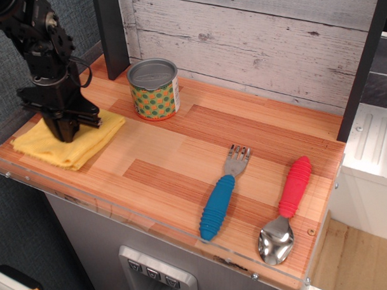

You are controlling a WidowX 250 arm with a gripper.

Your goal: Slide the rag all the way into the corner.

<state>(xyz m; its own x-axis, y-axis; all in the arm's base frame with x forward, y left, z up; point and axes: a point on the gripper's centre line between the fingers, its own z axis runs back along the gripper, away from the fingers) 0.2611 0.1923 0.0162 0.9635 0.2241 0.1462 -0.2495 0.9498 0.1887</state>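
Robot pincer (64,131) pressing down on a yellow rag (69,142) close to the desk's (181,158) left front corner (4,153).

The rag is lying near the clear rim, nearly into the corner, apparently needing only a slight further push. The pincer is nearly closed. A patterned tin (154,89) is standing just beside the rag.

Patterned tin (153,89), fork (222,193), spoon (285,210)

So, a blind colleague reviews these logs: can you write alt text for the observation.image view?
A black robot gripper presses down on a yellow rag at the left end of a wooden table. A patterned tin stands behind it; a blue-handled fork and red-handled spoon lie to the right.
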